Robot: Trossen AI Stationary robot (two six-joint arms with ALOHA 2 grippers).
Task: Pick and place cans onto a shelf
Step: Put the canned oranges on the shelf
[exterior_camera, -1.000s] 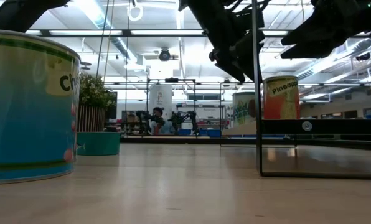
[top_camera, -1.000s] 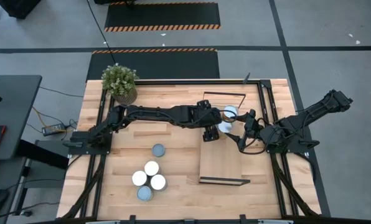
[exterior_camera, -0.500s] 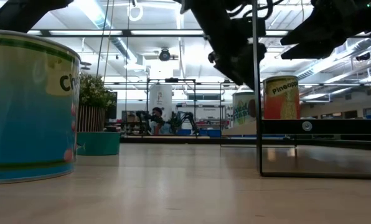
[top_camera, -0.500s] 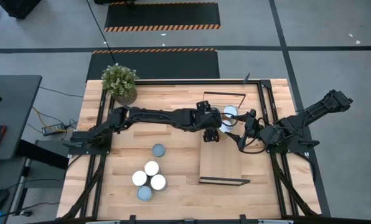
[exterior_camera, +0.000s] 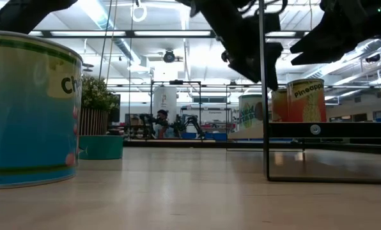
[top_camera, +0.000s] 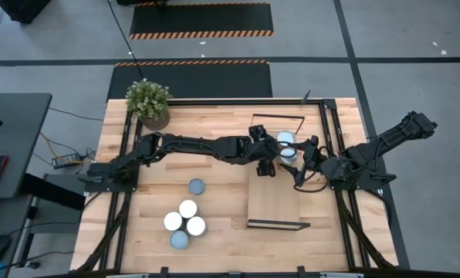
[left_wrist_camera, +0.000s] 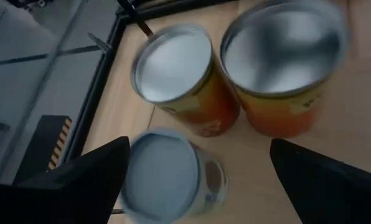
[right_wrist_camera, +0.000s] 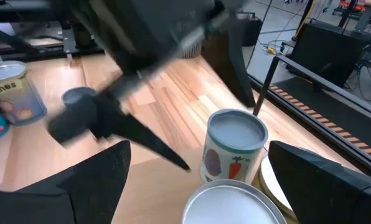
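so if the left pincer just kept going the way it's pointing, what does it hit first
Most likely the pale-topped can framed between the open left pincer fingers. Two orange-sided cans stand just beyond it on the shelf. Depth is unclear, so this is a judgement.

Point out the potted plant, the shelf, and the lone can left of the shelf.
potted plant [top_camera: 148, 99], high view, on its leaves
shelf [top_camera: 274, 201], high view, bare board
lone can [top_camera: 196, 186], high view, on its lid

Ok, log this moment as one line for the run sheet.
left gripper: open above shelf cans | right gripper: open, beside them | table cans: waiting
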